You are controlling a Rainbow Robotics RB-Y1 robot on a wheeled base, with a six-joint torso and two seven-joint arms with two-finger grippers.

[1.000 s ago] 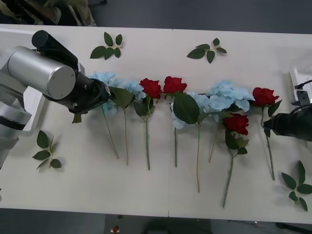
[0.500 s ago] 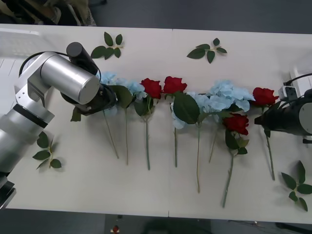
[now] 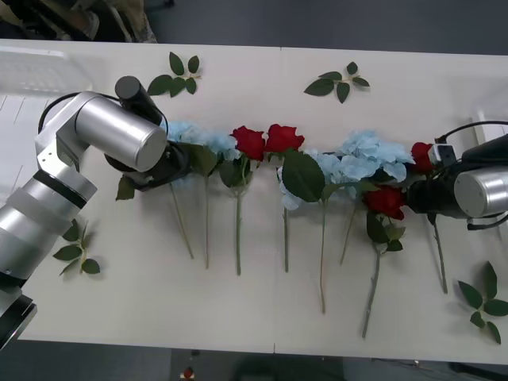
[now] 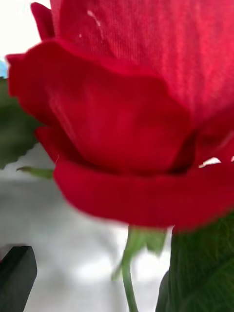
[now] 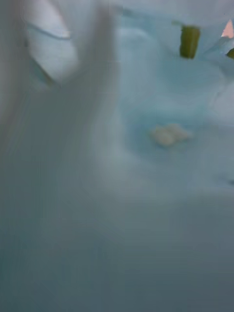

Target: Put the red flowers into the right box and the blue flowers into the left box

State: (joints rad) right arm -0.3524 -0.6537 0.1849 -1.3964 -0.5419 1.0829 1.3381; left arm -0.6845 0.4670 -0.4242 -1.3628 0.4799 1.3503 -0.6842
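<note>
Several red flowers lie in a row across the table: two heads at the middle, one lower right, and the rightmost. Blue flowers lie among them, and the leftmost cluster is by my left arm. My left gripper presses into that cluster, whose pale blue petals sit right against the wrist camera. My right gripper is at the rightmost rose; one black finger stands at the corner, open. The left box is far left and the right box's edge far right.
Loose green leaf sprigs lie at the back, at the front left and at the front right. A black cable loops over my right arm. Long stems run toward the table's front edge.
My right gripper has moved left onto the rightmost rose and now covers part of it. My left arm has swung in and pushed further into the leftmost blue cluster.
</note>
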